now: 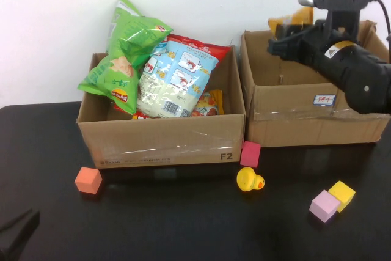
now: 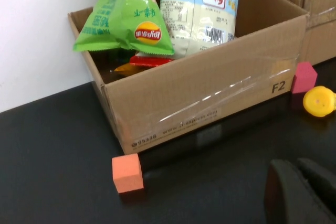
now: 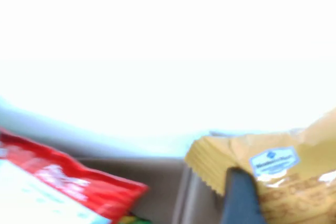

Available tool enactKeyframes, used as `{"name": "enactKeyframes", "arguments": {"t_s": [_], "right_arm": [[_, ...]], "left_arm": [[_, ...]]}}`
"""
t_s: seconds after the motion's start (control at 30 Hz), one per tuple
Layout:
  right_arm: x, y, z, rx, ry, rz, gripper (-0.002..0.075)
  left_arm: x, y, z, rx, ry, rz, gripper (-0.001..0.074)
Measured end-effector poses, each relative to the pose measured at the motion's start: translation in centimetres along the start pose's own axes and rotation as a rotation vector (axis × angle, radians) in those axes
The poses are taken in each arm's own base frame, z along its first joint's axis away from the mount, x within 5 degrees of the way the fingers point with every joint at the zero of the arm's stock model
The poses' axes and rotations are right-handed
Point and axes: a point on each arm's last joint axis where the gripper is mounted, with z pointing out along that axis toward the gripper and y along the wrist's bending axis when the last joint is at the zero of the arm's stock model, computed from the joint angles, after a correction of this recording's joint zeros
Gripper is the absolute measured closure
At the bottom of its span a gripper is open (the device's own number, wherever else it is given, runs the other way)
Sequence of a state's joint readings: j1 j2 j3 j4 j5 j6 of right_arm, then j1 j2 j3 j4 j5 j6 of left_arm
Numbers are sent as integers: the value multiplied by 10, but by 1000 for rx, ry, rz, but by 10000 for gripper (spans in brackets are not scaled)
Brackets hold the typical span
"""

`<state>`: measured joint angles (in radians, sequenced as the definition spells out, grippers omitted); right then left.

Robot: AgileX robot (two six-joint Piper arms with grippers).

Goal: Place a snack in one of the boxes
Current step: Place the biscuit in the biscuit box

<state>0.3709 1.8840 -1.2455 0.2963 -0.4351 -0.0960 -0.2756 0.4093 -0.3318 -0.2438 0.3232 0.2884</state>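
Risk: your right gripper (image 1: 282,36), jaws opening on the yellow snack bag (image 1: 292,18), is letting it go above the right box (image 1: 308,117); release off-centre and it catches the wall. Left gripper (image 1: 17,231) sits well above the table; its jaws are shut.

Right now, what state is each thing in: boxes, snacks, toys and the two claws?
Left box: open, full of snack bags.
Right box: open.
Yellow snack bag: being let go, above right box.
Right claw: opening to let go of the bag.
Left claw: parked well above the table.
Rubber duck: tipped over on the table.
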Motion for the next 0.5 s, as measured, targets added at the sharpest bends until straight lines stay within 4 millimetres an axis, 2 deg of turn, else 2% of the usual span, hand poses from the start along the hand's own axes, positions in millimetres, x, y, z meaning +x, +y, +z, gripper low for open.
{"name": "enactKeyframes", "arguments": {"t_s": [0.13,0.23,0.33,0.4,0.5], "right_arm": [[6,-3,5,48,69,44,244],[-3,0,1,21,112,13,226],[-20,7,-13,-31,154,-19,226],[-36,14,-29,-80,187,-42,264],[-52,24,-58,-182,292,-117,414]], "left_arm": [[0,0,0,0,5,5,736],[1,0,0,0,10,6,736],[1,0,0,-1,12,11,736],[1,0,0,-1,10,11,736],[0,0,0,-4,2,11,736]]}}
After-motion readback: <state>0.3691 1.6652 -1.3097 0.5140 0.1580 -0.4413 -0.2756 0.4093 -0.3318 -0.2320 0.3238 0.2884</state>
